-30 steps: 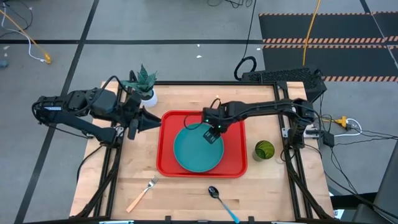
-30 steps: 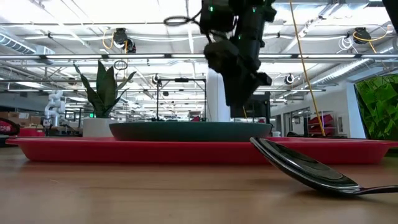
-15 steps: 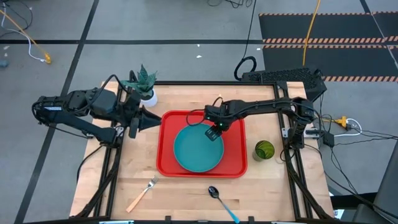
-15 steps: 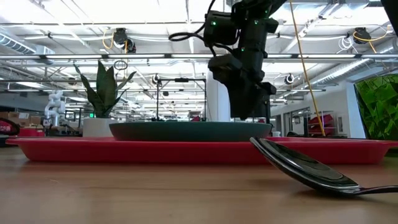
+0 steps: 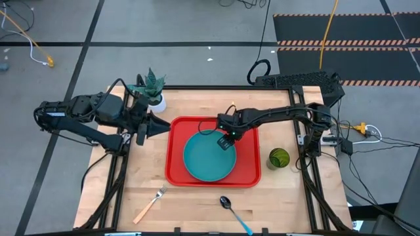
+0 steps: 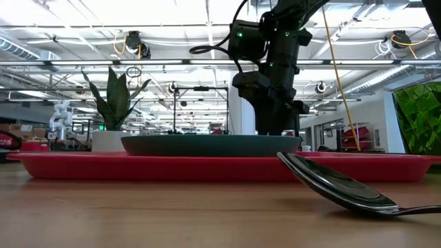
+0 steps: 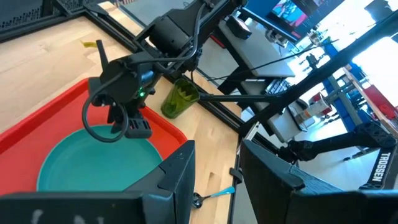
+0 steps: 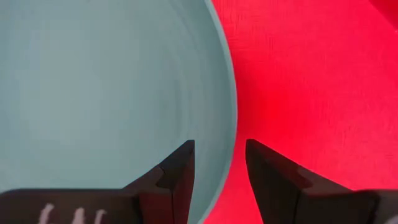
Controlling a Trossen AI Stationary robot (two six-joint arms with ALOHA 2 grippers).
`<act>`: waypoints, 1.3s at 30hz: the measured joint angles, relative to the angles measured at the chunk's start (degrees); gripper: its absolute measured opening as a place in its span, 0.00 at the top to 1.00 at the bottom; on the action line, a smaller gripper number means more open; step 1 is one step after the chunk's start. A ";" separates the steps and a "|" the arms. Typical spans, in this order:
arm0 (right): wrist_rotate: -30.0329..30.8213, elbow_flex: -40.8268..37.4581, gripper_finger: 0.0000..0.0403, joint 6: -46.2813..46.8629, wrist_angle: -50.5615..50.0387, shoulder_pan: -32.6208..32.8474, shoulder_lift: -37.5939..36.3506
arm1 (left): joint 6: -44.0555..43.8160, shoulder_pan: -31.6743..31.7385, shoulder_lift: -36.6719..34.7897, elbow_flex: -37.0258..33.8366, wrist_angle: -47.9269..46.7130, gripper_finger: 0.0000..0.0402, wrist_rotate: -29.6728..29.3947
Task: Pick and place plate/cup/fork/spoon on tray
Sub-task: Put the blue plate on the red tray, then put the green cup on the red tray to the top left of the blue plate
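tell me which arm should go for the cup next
The right one, likely. The cup stands on the table off the tray's right edge, on the right arm's side. The right gripper hangs open over the plate. The left gripper waits open beyond the tray's left edge.

Only one legible text is showing: white capital letters reading "TROSSEN", running vertically on a dark arm link point(image 7: 390, 169) at the right edge of the left wrist view, lower right of the frame. Nothing readable is appearing in the high, low or right wrist views; signs in the room behind are showing as coloured patches only, too blurred to read.
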 joint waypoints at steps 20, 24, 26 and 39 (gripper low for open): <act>6.19 0.04 0.67 -1.26 -5.60 -0.04 -0.02 | 0.07 0.00 0.00 0.00 -0.02 0.68 0.02; 6.31 0.04 0.67 -0.89 -6.27 -0.06 -0.02 | 0.00 0.00 0.00 0.00 -0.02 0.68 0.02; 6.40 0.04 0.67 -0.89 -6.29 -0.05 -0.02 | -0.02 0.00 0.02 0.00 -0.02 0.68 0.02; 10.70 0.08 0.67 -0.06 -5.94 -0.42 -4.27 | -0.17 -0.04 0.02 0.00 -0.07 0.68 0.07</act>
